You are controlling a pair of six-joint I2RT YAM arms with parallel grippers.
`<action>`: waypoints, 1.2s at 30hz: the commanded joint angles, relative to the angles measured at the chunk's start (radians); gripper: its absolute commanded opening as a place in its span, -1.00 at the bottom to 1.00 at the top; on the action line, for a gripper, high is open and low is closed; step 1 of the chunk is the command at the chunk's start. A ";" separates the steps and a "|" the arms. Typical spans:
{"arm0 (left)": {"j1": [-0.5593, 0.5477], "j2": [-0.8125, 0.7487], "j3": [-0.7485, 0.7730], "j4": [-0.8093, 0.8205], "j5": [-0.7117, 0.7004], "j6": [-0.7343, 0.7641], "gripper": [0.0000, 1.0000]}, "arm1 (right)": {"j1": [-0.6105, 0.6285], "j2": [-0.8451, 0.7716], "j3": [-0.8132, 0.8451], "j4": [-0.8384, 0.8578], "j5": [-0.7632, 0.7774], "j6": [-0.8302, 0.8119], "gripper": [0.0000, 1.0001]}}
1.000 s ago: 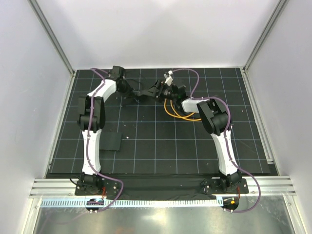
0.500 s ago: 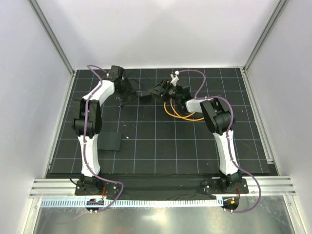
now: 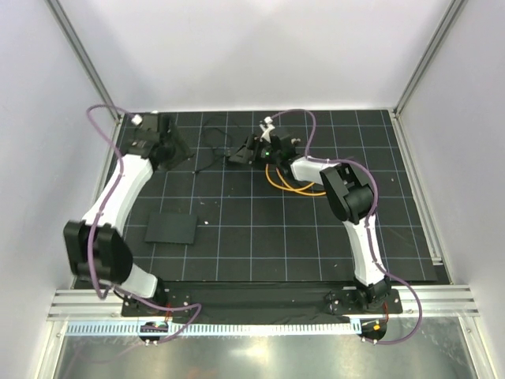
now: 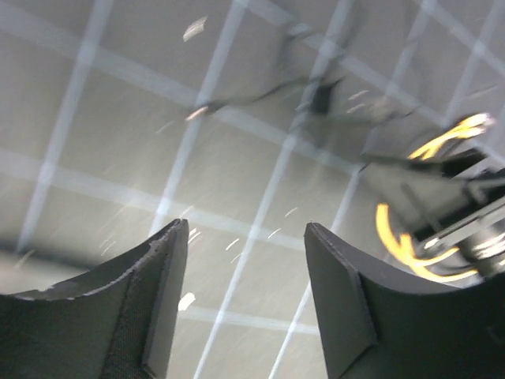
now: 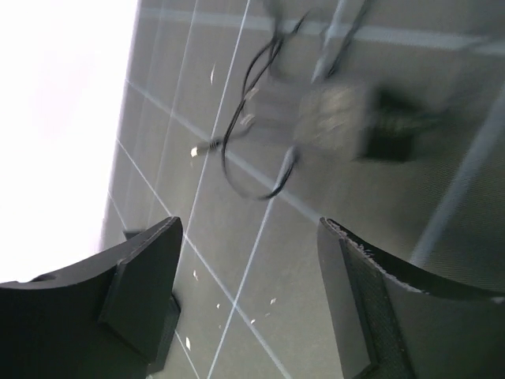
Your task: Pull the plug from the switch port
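**Both grippers open and empty, the switch lying well apart from them**

The left gripper (image 3: 175, 148) hangs over the far left part of the worktop (image 3: 260, 237). Its fingers (image 4: 162, 300) are spread wide, with only the gridded surface between them. The left wrist view is blurred. In it, a thin black wire (image 4: 260, 93) crosses the grid ahead of the fingertips, and an orange cable (image 4: 398, 237) curls off to their right.

The switch (image 3: 172, 229) lies flat on the worktop, on the arm-base side of the left gripper and well apart from it. It is also well apart from the right gripper (image 3: 248, 150), toward the bases and to that gripper's left.

Between the two grippers, the thin black wire wanders over the grid toward the right one. Just ahead of the right gripper's fingertips lies a small dark block, seemingly a power adapter (image 5: 383, 126). It is too smeared in the right wrist view to say more. The wire makes a loop just beside the block, on its left.

The right gripper is parted too. Its fingers (image 5: 142, 284) stand wide apart with bare grid between them, and they touch neither the block nor the wire. The orange cable loops on the worktop beside and under the right arm's forearm, on the base side of its gripper.
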 commanded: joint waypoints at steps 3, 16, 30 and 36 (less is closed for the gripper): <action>0.174 -0.231 -0.264 -0.123 -0.009 0.003 0.22 | 0.140 -0.108 0.071 -0.170 0.043 -0.191 0.31; 0.370 -0.435 -0.617 -0.167 0.047 -0.023 0.34 | 0.519 -0.169 -0.039 -0.194 0.229 -0.227 0.32; 0.446 -0.447 -0.724 -0.073 0.058 -0.119 0.40 | 0.594 -0.220 -0.160 -0.170 0.392 -0.181 0.34; 0.448 -0.440 -0.756 -0.035 0.067 -0.155 0.36 | 0.594 -0.177 -0.142 -0.136 0.338 -0.136 0.28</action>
